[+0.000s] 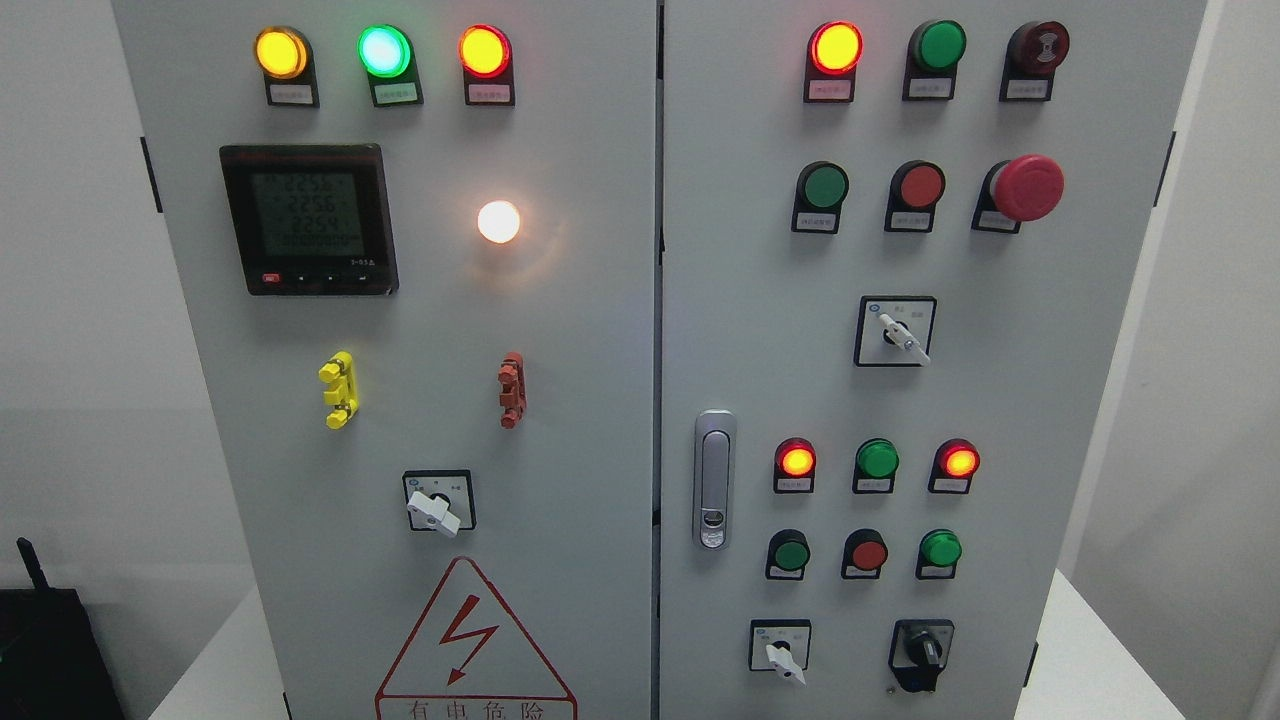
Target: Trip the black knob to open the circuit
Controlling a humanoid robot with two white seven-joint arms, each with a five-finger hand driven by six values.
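Fingers are out of view; black knob [922,650] sits untouched at the cabinet's [600,420] lower right.

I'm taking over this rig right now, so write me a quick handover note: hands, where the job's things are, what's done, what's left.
Hands: neither is in the head view.
Black knob: lower right corner of the right cabinet door, beside a white selector switch.
Done: nothing visible; no hand is near the knob.
Left: bring a hand to the black knob and turn it to trip the circuit. Several indicator lamps are lit, including the red lamp at the top of that door.
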